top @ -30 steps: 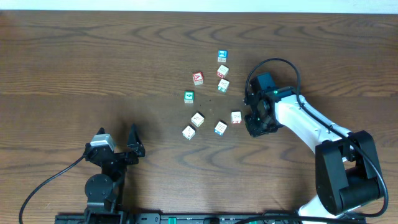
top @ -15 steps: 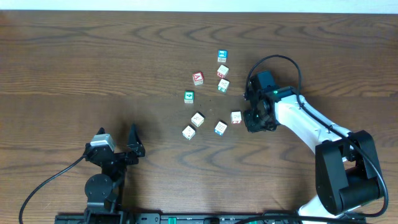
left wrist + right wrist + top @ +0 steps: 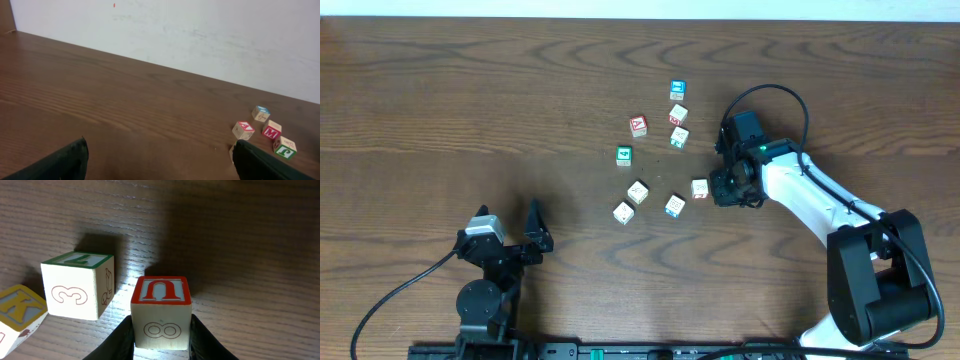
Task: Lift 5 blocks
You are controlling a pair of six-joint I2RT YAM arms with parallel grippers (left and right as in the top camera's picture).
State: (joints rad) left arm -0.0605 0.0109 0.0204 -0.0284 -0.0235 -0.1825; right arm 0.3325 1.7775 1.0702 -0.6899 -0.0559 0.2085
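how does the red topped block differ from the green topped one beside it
The red-topped block has a U on top and a sideways 8 in front; the green-topped block has a 7 on top and a 3 in front. The red-topped block sits clasped in the right gripper; the green-topped block stands free, apart from it. Both are pale wooden cubes.

A red-faced cube (image 3: 638, 125), a green-faced cube (image 3: 624, 155) and a blue-faced cube (image 3: 677, 91) are placed on the brown wooden table (image 3: 470, 100), nearer its far edge. A white wall (image 3: 200, 35) is seen behind.
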